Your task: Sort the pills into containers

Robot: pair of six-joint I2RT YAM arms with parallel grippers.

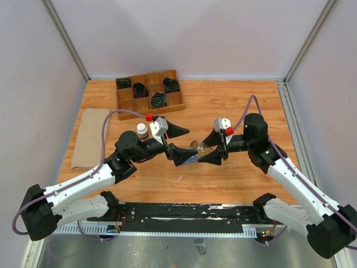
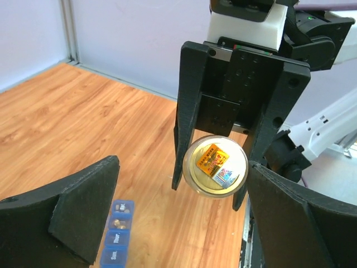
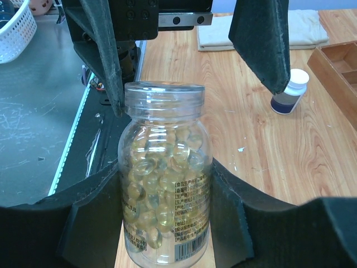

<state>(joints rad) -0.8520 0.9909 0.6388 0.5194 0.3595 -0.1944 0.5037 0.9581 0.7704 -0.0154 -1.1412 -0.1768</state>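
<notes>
Right tool (image 1: 204, 149): I've got it clamped on the clear vial (image 3: 164, 178), up off the bench (image 1: 223, 100).
Pills (image 3: 149, 184): amber, most inside that vial.
Left tool (image 1: 187, 144): spread wide, holding nothing, facing the vial's end.
Organizer strip (image 2: 116, 237): blue, on the bench under my left tool.
White bottle (image 1: 142, 130): upright, farther back.
</notes>
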